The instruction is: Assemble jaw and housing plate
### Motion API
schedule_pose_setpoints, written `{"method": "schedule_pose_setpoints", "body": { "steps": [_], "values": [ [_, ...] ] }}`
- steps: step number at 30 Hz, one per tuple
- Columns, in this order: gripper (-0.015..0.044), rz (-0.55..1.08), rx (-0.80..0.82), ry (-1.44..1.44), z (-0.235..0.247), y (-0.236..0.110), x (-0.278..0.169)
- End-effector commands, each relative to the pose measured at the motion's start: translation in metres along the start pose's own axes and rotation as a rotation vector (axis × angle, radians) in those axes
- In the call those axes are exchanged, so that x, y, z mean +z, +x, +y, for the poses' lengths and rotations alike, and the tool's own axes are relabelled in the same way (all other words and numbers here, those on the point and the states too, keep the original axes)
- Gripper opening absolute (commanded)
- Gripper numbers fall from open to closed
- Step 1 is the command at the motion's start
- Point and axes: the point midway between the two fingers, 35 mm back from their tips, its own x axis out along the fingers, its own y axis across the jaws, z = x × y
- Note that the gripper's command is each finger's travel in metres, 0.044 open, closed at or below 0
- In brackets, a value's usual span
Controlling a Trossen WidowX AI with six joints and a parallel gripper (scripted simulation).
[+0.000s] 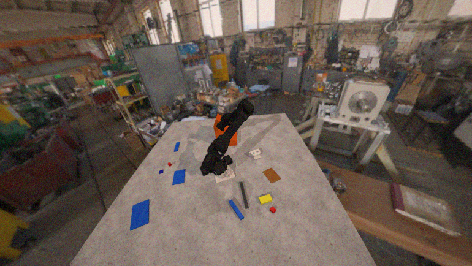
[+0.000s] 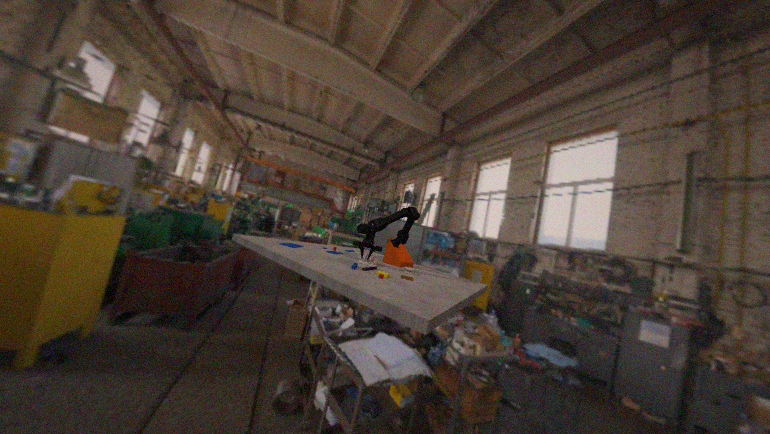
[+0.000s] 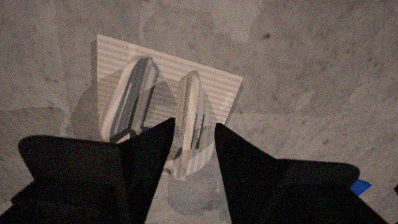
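A pale, striped base plate (image 3: 220, 82) (image 1: 228, 178) lies on the table under the gripper. One pale jaw (image 3: 125, 102) stands on its left part in the wrist view. The other pale jaw (image 3: 187, 95) stands upright between the fingertips, over the base's right part. My gripper (image 3: 195, 125) (image 2: 366, 257) is shut on this second jaw. The left finger covers the near end of the first jaw. The pins, the gear teeth and the held jaw's exact height are hidden or too unclear to tell. The white housing plate (image 1: 255, 152), with two holes, lies apart near the arm's orange stand.
Near the base lie a dark bar (image 1: 243, 195), a blue bar (image 1: 236, 209), a yellow block (image 1: 265, 198), a red cube (image 1: 272, 209) and a brown rectangle (image 1: 271, 174). Blue rectangles (image 1: 178, 176) (image 1: 139, 214) and small cubes lie to the left. The orange stand (image 1: 233, 138) is behind.
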Motion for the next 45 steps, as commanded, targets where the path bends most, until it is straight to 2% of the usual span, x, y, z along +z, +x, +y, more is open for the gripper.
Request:
{"method": "schedule_pose_setpoints", "body": {
  "steps": [1, 45],
  "values": [
    [0.0134, -0.003, 0.005, 0.003, 0.0007, 0.0008, 0.0002],
    [0.0134, -0.003, 0.006, -0.008, 0.0009, 0.0101, 0.0002]
  ]
}}
